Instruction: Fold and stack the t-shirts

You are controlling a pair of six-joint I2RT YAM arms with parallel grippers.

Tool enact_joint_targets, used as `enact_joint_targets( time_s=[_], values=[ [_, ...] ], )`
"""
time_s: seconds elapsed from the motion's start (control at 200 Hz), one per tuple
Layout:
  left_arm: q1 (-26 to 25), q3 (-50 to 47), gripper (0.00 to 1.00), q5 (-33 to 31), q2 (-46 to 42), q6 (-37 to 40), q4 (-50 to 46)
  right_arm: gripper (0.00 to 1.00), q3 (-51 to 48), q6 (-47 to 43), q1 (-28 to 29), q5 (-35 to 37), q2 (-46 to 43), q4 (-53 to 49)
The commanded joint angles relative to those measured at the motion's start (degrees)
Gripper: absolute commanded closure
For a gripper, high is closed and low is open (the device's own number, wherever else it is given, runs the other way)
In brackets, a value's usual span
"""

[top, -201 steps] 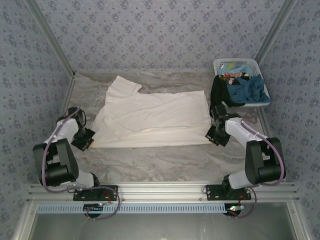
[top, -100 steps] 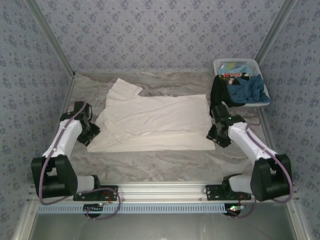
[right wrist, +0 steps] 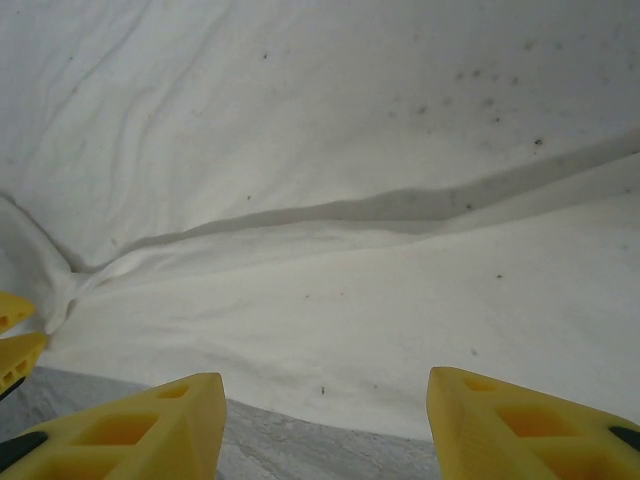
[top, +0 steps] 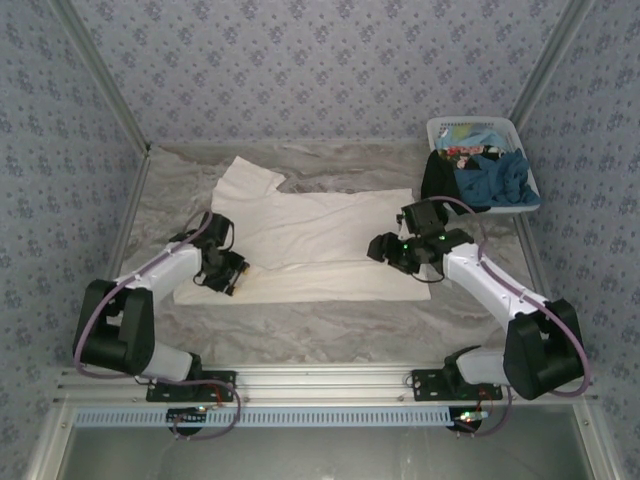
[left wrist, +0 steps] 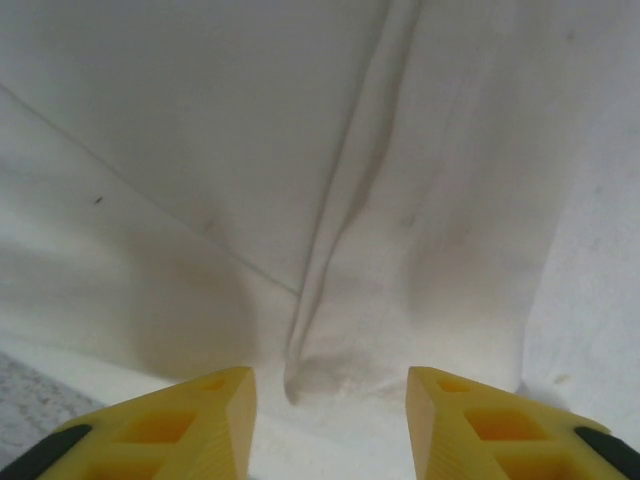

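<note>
Your left pincer (top: pixel 226 272), 8 o'clock, and right pincer (top: pixel 386 248), 3 o'clock, hover open and empty over the large off-white cloth t-shirt (top: pixel 310 235).

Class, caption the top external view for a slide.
Left hand and right hand, both open, hover over the off-white t-shirt; more shirts wait in the basket.

An off-white t-shirt (top: pixel 320 235) lies spread across the table (top: pixel 330 325). The left gripper (top: pixel 228 273) is over its near left edge and the right gripper (top: pixel 384 248) over its right part. At the far right, a white basket (top: pixel 478 127) holds a teal-blue shirt (top: pixel 497 178), and a black shirt (top: pixel 437 182) hangs over its left rim.
</note>
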Motion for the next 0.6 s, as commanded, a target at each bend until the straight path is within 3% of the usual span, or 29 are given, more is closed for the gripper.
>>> enact_joint_targets(
  time_s=[0.0, 0.28, 0.595],
  values=[
    [-0.2, 1.1, 0.64, 0.2, 2.0, -1.2, 1.9, 0.43, 1.1, -0.9, 0.1, -1.8, -0.1, 0.2],
    [-0.6, 5.9, 1.00, -0.1, 5.8, 1.5, 1.8, 0.47, 0.9, -0.2, -0.6, -0.6, -0.9, -0.9],
    [-2.6, 21.8, 1.00, -2.1, 14.7, 13.7, -8.6, 0.50, 1.8, 0.3, -1.7, -0.8, -0.3, -1.7]
  ],
)
